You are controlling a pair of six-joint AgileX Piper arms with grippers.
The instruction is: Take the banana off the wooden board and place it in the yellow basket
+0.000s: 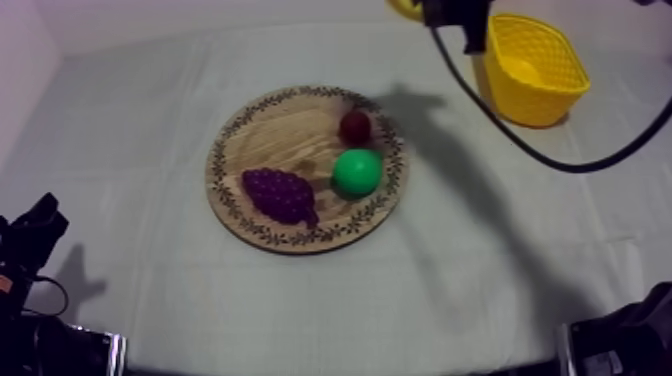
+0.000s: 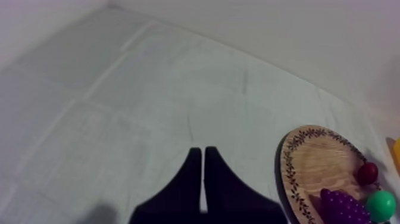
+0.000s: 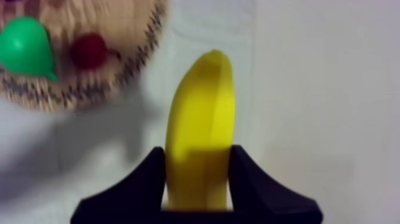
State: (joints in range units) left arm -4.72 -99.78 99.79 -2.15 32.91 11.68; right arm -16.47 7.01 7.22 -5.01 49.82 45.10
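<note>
The yellow banana (image 3: 202, 119) sticks up between the fingers of my right gripper (image 3: 197, 152), which is shut on it above the cloth, beside the wooden board (image 3: 119, 77). In the top view, my right gripper (image 1: 432, 12) hangs high at the far right, just left of the yellow basket (image 1: 530, 70), with a bit of the banana (image 1: 405, 9) showing beside it. My left gripper (image 2: 199, 154) is shut on nothing, its fingers together over bare cloth left of the board (image 2: 309, 155). It rests low at the left (image 1: 35, 225).
On the round board (image 1: 290, 135) lie a bunch of purple grapes (image 1: 280, 195), a green pear (image 1: 357, 172) and a small red fruit (image 1: 355, 126). Bare cloth lies between the board and the basket.
</note>
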